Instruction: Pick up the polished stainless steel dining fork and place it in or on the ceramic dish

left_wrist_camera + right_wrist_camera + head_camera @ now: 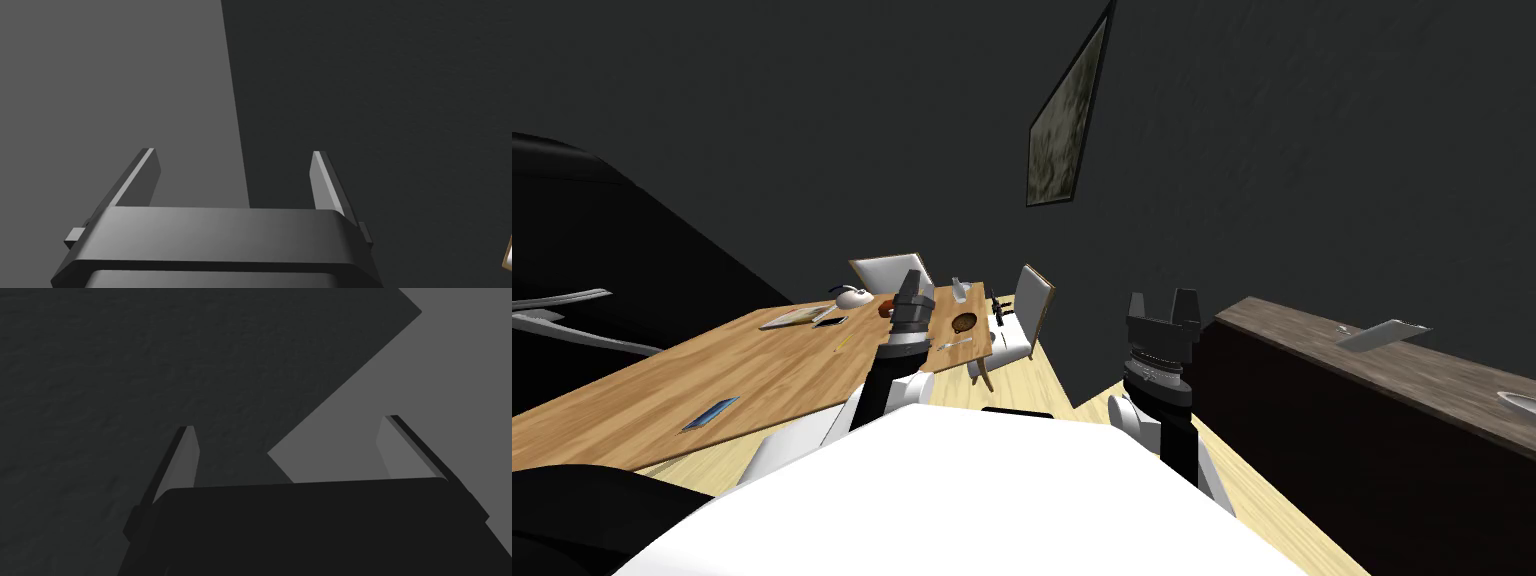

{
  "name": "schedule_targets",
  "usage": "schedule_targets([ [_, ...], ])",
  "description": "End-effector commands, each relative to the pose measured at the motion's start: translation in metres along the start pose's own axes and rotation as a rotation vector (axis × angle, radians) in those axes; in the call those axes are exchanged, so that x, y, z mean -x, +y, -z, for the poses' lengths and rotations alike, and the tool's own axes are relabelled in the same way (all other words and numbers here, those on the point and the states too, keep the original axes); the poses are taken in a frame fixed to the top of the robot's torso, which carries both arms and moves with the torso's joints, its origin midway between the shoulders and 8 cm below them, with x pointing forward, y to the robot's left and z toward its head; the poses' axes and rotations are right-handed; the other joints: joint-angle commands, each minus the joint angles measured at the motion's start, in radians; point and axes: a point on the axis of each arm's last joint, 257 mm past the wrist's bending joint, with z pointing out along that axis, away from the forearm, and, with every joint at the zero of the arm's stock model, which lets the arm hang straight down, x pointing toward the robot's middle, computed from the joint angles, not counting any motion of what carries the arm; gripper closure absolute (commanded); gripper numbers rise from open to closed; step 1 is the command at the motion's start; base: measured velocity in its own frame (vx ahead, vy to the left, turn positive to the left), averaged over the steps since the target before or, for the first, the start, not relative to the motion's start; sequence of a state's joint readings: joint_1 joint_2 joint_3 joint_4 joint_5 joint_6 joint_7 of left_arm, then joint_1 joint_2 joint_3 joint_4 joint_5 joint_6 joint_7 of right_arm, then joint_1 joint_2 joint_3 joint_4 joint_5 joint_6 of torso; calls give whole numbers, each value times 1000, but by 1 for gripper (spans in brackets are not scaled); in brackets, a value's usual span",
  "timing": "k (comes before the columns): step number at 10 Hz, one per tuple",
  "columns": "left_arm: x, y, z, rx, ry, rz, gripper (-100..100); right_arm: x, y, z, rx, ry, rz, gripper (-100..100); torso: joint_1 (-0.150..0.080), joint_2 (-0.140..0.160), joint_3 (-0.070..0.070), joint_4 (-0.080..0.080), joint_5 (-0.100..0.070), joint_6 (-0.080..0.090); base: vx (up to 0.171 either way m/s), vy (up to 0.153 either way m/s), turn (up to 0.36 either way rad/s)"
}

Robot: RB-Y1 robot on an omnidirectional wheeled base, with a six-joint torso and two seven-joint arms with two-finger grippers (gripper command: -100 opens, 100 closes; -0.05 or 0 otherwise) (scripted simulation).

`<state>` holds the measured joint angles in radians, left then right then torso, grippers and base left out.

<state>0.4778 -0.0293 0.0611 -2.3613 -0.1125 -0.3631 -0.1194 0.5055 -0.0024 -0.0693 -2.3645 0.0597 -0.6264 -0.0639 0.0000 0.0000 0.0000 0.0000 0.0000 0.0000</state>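
The table (762, 370) at centre left is tan with wood grain, the dish (964, 322) brown, a flat item (710, 412) blue, the chair (1034, 300) white, the wall picture (1062, 120) mottled olive-grey.

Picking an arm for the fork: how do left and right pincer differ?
Left pincer hangs over the wooden table, close to the brown dish and fork; right pincer is off the table, by the dark counter. Left sits farther forward than right. Both open, empty.

A wooden table (772, 375) carries a flat blue slab (710, 412). A white chair (887, 270) stands at its far end, another chair (1032, 300) beside it. A framed picture (1062, 130) hangs on the dark wall.
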Motion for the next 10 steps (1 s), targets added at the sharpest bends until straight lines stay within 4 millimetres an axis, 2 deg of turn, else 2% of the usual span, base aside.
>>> schedule_targets([
  [1, -7, 4, -1, 1, 40, -4, -100, 0, 0, 0, 0, 0, 0, 0, 0, 0, 0, 0, 0, 0, -15, 6, -32],
  [5, -33, 34, -7, 52, 147, 20, -100, 0, 0, 0, 0, 0, 0, 0, 3, 4, 2, 1, 1, 0, -58, 26, -57],
  [10, -67, 101, -18, 205, 236, 116, -100, 0, 0, 0, 0, 0, 0, 0, 3, 7, 4, 2, 1, 0, -104, 39, -103],
])
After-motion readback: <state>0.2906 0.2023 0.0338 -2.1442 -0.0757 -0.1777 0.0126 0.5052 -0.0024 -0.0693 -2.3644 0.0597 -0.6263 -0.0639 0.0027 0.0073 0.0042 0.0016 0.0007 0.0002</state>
